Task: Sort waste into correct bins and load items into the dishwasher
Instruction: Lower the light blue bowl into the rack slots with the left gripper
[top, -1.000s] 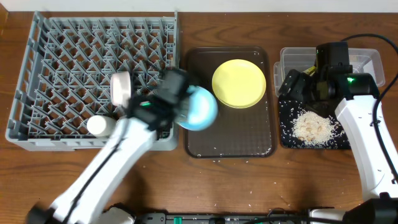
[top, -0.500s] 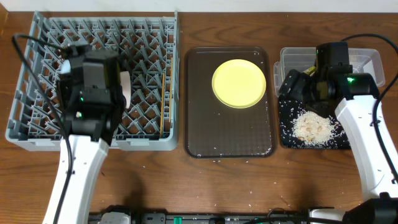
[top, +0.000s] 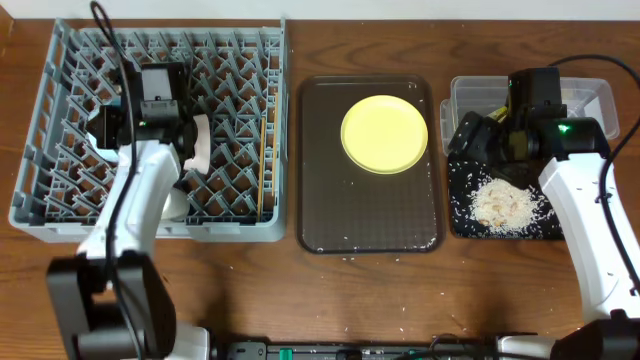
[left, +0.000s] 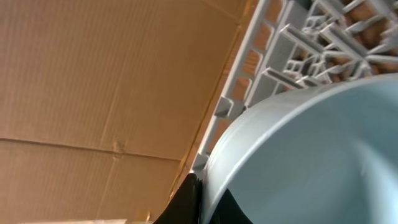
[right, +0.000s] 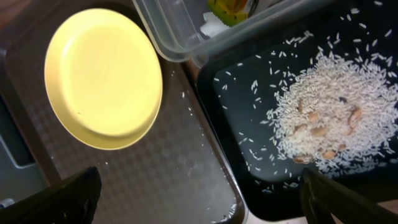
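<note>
Wooden table (top: 400, 300), grey dish rack (top: 60, 200) at left: left gripper (left: 200, 198) pinches light-blue bowl (left: 298, 155) rim over far-left pegs, right gripper (right: 205, 200) wide open and empty; seat bowl tilted between peg rows before release.

We see the grey dish rack (top: 70, 190) at the 9 o'clock side of the bench (top: 300, 300). The left arm (top: 140, 210) reaches over it. A small white cup (top: 201, 142) lies by the arm, and the brown chopsticks (top: 265, 165) lie at the rack's 3 o'clock side. The yellow plate (top: 385, 133) sits at the 12 o'clock end of the brown tray (top: 370, 215). At 3 o'clock, rice (top: 503, 205) is piled in the black tray (top: 462, 222). The clear tub (top: 478, 92) is just past it at 12 o'clock, under the right arm (top: 575, 190).
</note>
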